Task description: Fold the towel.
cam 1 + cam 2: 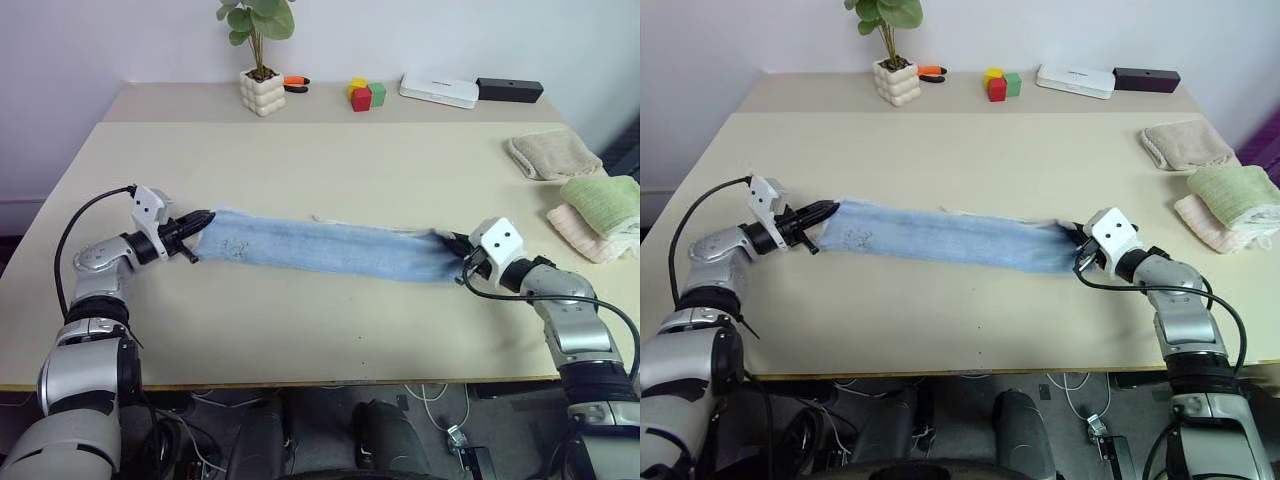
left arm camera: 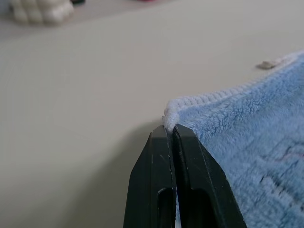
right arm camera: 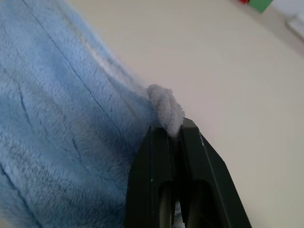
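two grippers pin the towel [image 1: 320, 247] by its short ends: the left gripper [image 1: 204, 221] is clamped on the end with the small dark logo, the right gripper [image 1: 452, 243] on the opposite end, each with pale edging pinched between closed fingers. the towel stretches as a long band across the table [image 1: 300, 330], its long axis running gripper to gripper, so neither arm is nearer. the next fold likely turns on bringing one end toward the other (no containers here; the white pot [image 1: 262, 90] holds a plant).
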You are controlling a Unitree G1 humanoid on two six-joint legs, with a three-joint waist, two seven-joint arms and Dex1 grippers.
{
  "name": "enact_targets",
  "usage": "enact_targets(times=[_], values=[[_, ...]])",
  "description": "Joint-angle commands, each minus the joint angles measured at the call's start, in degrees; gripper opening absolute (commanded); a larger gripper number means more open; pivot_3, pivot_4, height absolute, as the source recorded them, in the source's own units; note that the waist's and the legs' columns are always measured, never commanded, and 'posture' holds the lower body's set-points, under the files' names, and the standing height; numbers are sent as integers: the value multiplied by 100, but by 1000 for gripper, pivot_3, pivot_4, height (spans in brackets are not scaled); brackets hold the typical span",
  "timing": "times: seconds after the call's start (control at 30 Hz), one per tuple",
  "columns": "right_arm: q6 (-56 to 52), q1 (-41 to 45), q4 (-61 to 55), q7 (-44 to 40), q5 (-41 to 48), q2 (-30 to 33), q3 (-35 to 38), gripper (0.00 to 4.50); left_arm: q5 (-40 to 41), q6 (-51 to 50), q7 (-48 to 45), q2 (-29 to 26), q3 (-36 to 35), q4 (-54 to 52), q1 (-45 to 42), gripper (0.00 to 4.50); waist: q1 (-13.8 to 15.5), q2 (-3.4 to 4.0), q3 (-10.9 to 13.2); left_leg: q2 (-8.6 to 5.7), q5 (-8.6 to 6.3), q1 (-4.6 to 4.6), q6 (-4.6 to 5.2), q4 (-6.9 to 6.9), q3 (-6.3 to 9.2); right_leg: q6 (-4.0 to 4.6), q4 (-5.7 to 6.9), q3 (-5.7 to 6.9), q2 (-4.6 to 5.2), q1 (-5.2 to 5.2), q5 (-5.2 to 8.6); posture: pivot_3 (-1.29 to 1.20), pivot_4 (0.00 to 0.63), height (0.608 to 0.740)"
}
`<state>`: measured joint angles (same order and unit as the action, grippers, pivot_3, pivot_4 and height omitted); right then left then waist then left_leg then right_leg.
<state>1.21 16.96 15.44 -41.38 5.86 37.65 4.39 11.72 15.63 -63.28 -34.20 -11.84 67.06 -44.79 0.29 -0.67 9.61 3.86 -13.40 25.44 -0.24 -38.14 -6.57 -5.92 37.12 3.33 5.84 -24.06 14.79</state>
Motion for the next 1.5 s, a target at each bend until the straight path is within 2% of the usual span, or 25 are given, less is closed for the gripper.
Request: enact_targets(times=[0.03, 0.07, 0.23, 0.3, 0.53, 0.73, 0.87, 0.97, 1.03, 1.1, 1.2, 1.3, 1.37, 1.5], values=[[-148, -7, -203, -19, 40, 57, 58, 644, -41, -35, 163, -39, -35, -30, -31, 629, 4, 0, 0, 0, 0, 0, 0, 0, 0, 0, 0, 0, 0, 0, 0, 0, 150, 735], [-149, 1, -197, 3, 17, 62, 66, 998, -72, 13, 200, -44, -21, -38, -30, 961, 4, 0, 0, 0, 0, 1, 0, 0, 1, 0, 0, 0, 0, 0, 0, 0, 150, 735], [-292, 130, -15, 23, 79, 127, 191, 3609, -4, -87, 109, -136, -101, -56, -25, 3536, 0, 0, 0, 0, 0, 0, 0, 0, 1, 0, 0, 0, 0, 0, 0, 0, 150, 735], [-221, 161, 77, 181, -21, 183, 262, 4495, 23, -92, 133, -216, -158, -42, -14, 4486, -1, 0, 0, 0, 0, 0, 0, 0, 1, 0, 0, 0, 0, 0, 0, 0, 150, 735], [-153, 315, 209, 678, -284, 340, 415, 4495, 263, -392, 116, -527, -433, -103, -15, 4486, -1, 0, 0, 0, 0, 0, 0, 1, 0, 0, 0, 0, 0, -1, 0, 0, 150, 735], [-121, 413, 241, 1003, -426, 307, 424, 4495, 608, -787, 120, -537, -739, -435, -127, 4486, -2, 0, 0, 0, 0, 0, 0, 1, 0, 0, 1, 0, 0, -1, 0, 0, 150, 735], [-790, 719, -462, 871, 356, 20, 666, 4495, 973, -1404, 64, -319, -792, -1362, -145, 4486, -2, 0, 1, 0, 0, 1, -1, 0, 1, 0, 2, 0, 0, -1, 0, 0, 150, 735], [-1719, 871, -1559, 1039, 962, -516, 546, 3628, 1235, -2179, 166, 6, -604, -2583, 22, 3604, -13, 0, 0, 1, 3, 1, -6, 1, 4, 0, 5, -1, 0, -1, 0, 0, 150, 735], [-2048, 840, -1997, 1181, 940, -745, 361, 2659, 1517, -2652, 438, 275, -652, -3271, 111, 2614, -10, 0, 0, 2, 8, 2, -13, 0, 6, 0, 7, -1, -1, -1, 0, 0, 150, 735], [-2450, 749, -2405, 1743, 962, -1409, 102, 1672, 1683, -3090, 931, 853, -437, -4208, 323, 1651, -4, -2, -2, 1, 7, 2, -11, 0, 7, 0, 4, -1, -1, 1, 0, 0, 150, 735], [-2643, 513, -2620, 2223, 602, -1938, -283, 89, 1726, -3502, 1733, 1554, -259, -4965, 629, 46, 42, -2, -3, 0, 6, 2, -9, -5, 11, -1, 3, 0, -1, 9, 0, 0, 150, 735], [-2666, 451, -2371, 2580, 539, -2314, -273, 33, 1624, -3537, 2166, 2103, -25, -5198, 905, 9, 28, -2, -2, -4, 2, 3, -2, -9, 13, -1, 2, -1, -1, 10, 0, 0, 150, 735], [-2505, 396, -1919, 2838, 346, -2513, -346, 33, 1657, -3568, 2458, 2499, 36, -4981, 942, 9, 36, -3, -3, -4, 2, 2, -2, -8, 15, -1, 3, 0, -1, 10, 0, 0, 150, 735], [-2031, 163, -1219, 3032, 69, -2740, -471, 33, 1137, -3093, 2625, 2684, 336, -4232, 924, 9, 17, -2, -4, -5, 1, -2, -1, -3, 19, 0, -1, 2, -3, 13, 0, 0, 150, 735]])
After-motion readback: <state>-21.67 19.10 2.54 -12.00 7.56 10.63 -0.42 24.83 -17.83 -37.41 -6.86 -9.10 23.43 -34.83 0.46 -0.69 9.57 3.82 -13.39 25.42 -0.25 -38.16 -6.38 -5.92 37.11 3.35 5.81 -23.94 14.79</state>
